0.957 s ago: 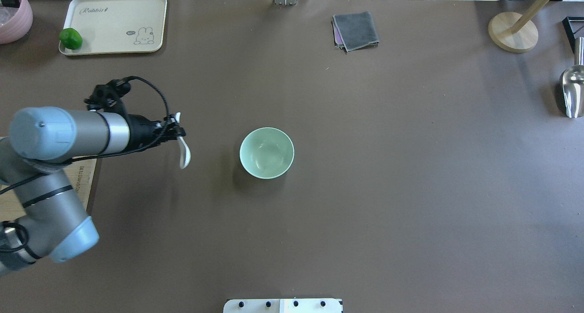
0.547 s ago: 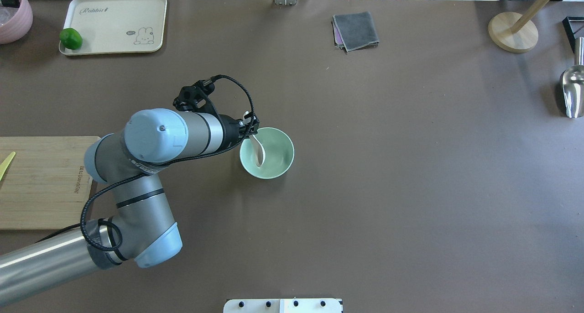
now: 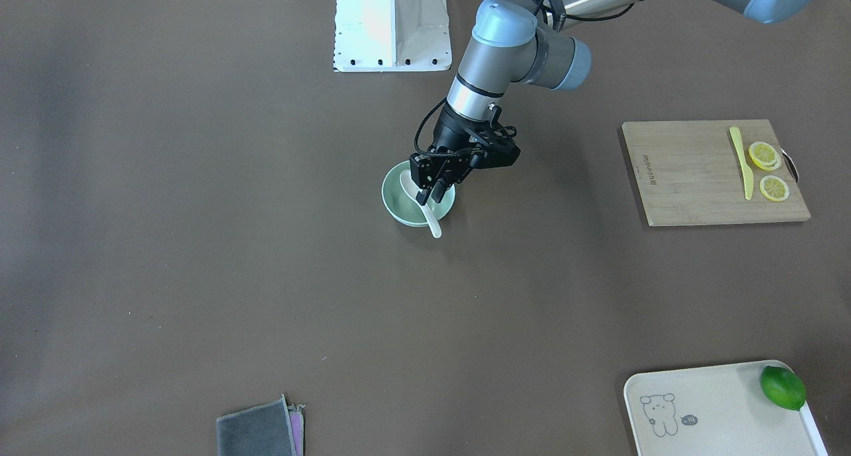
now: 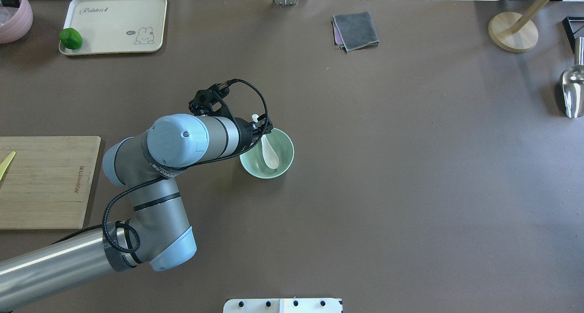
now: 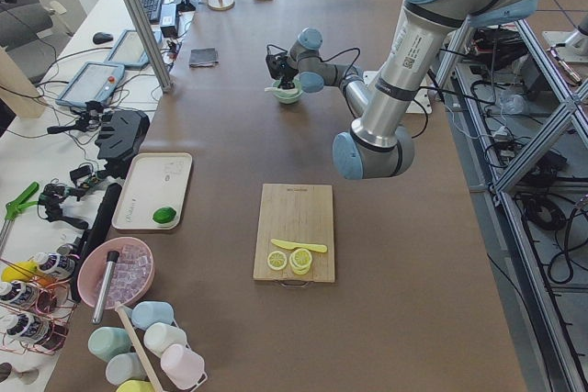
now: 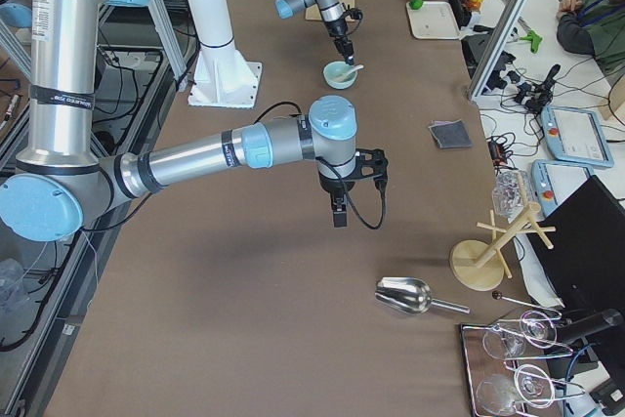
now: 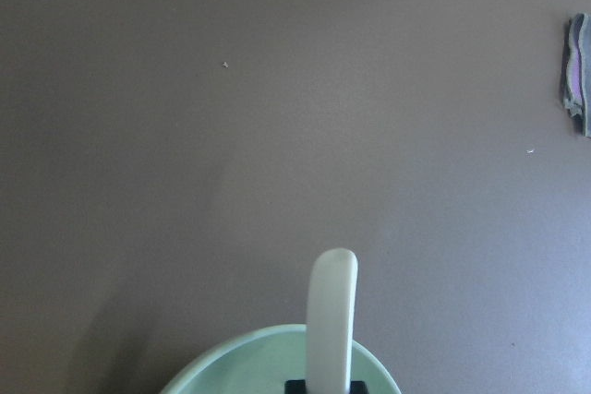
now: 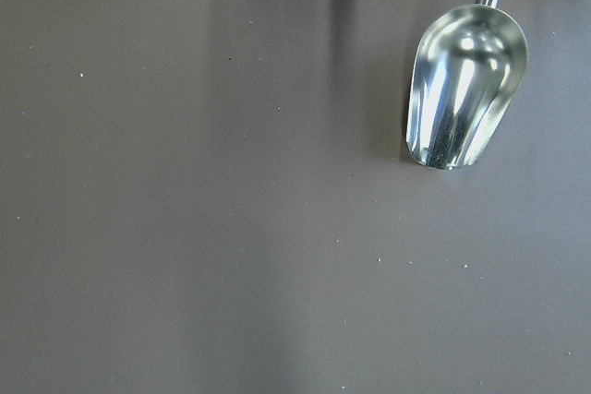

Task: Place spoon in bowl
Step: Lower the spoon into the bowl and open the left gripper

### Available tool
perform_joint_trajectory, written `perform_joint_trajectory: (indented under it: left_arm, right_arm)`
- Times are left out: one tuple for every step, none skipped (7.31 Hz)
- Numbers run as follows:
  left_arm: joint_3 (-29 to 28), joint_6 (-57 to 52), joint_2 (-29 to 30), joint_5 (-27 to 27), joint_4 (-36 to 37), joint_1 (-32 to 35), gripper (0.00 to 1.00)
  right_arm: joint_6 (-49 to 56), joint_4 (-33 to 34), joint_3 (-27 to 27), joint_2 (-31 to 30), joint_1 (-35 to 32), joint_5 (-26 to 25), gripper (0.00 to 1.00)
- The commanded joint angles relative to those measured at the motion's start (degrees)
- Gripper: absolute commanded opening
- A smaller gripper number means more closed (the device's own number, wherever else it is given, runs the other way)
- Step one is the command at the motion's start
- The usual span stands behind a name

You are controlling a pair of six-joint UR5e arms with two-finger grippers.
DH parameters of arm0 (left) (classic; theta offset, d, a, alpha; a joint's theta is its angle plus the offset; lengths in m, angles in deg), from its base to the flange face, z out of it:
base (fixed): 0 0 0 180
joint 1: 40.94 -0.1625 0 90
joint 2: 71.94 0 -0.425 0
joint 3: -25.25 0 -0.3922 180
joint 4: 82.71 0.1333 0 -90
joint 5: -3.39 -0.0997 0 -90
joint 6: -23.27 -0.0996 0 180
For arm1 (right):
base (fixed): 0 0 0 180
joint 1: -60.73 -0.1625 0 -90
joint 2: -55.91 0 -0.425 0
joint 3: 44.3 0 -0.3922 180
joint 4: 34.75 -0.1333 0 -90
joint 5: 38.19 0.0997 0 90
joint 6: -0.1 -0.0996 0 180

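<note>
The mint-green bowl (image 4: 287, 154) stands near the table's middle and also shows in the front-facing view (image 3: 397, 210). My left gripper (image 4: 261, 131) is at the bowl's left rim, opening around the white spoon (image 4: 270, 156). The spoon's scoop hangs inside the bowl and its handle sticks out past the rim on the far side (image 3: 434, 228). In the left wrist view the spoon handle (image 7: 331, 311) rises over the bowl's rim (image 7: 231, 362). My right gripper (image 6: 339, 214) shows only in the exterior right view, above bare table, and I cannot tell whether it is open or shut.
A wooden cutting board (image 4: 45, 180) with a yellow knife (image 3: 739, 160) and lemon slices (image 3: 764, 155) lies at the left. A tray (image 4: 114, 23) with a lime (image 4: 70, 38), a grey cloth (image 4: 356, 30), a metal scoop (image 8: 466, 85) and a wooden stand (image 4: 513, 32) sit along the edges.
My left arm has swung right with the spoon, from left of the bowl to over it. The scoop now sits further inside the bowl.
</note>
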State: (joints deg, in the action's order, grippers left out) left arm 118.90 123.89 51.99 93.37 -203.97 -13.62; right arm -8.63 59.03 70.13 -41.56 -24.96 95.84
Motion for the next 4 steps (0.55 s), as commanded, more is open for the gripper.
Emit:
perform_joint_trajectory:
  left_arm:
    - [2.0,-2.3,-0.9,-0.9,0.4,-0.6,0.98]
    - [5.5,-6.2,-3.5,-0.5,1.0,-0.4,0.98]
    - [11.8,-10.2,-7.3,0.5,5.6,-0.3,0.98]
    - [18.0,-14.7,-9.4,4.5,15.6,1.0,0.98]
  right_arm:
    - [0.0,0.0,0.0,-0.2,0.0,0.0,1.00]
    - [-0.1,0.0,0.0,-0.5,0.0,0.0,1.00]
    - [-0.1,0.0,0.0,-0.9,0.0,0.0,1.00]
    - [0.0,0.0,-0.3,-1.6,0.0,-0.1,1.00]
